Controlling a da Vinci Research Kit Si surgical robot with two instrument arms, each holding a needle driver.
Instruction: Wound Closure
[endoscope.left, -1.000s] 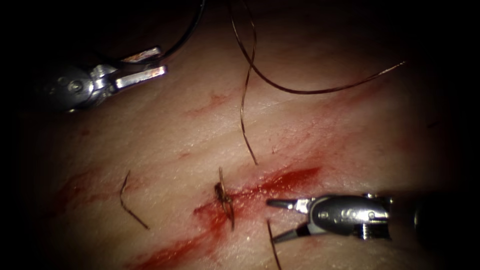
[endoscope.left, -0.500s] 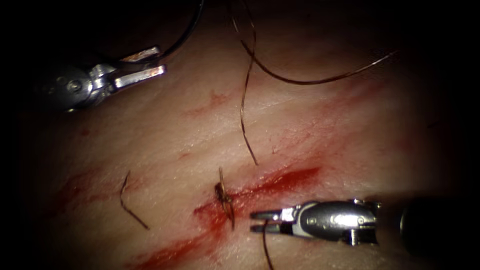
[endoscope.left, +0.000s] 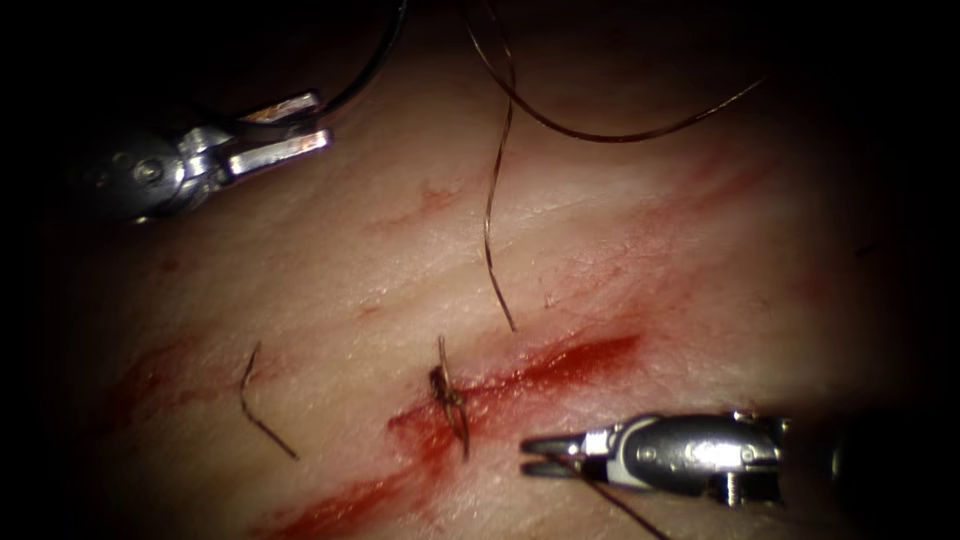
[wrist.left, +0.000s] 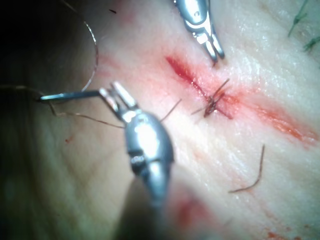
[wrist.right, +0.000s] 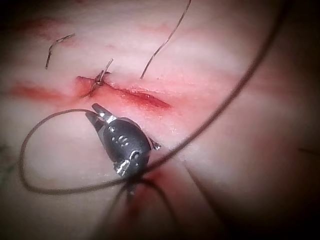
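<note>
The tissue (endoscope.left: 620, 250) carries a red cut (endoscope.left: 585, 355) running slantwise, with a tied stitch (endoscope.left: 446, 392) across it. My left tool (endoscope.left: 285, 128) hovers far up on the left of the cut, jaws shut on the curved needle (wrist.left: 65, 95), which is clear of the tissue. On the right of the cut, close to the stitch, my right tool (endoscope.left: 535, 455) has its jaws shut on the thread (endoscope.left: 610, 495). The same thread loops around that tool (wrist.right: 92, 111) as a wide loop (wrist.right: 30, 150). A long strand (endoscope.left: 495, 200) hangs from above, its free end lying near the cut.
A short cut end of thread (endoscope.left: 258, 405) lies on the tissue left of the stitch. Red fluid (endoscope.left: 420, 450) pools along the cut and smears the surface. The right tool (wrist.left: 202, 27) also appears in the left wrist view, near the stitch (wrist.left: 212, 102).
The right tool's jaws, open a second ago, have shut on the thread beside the stitch and drawn slightly right. The long strand's far curve has shifted upward. The left tool has stayed still.
</note>
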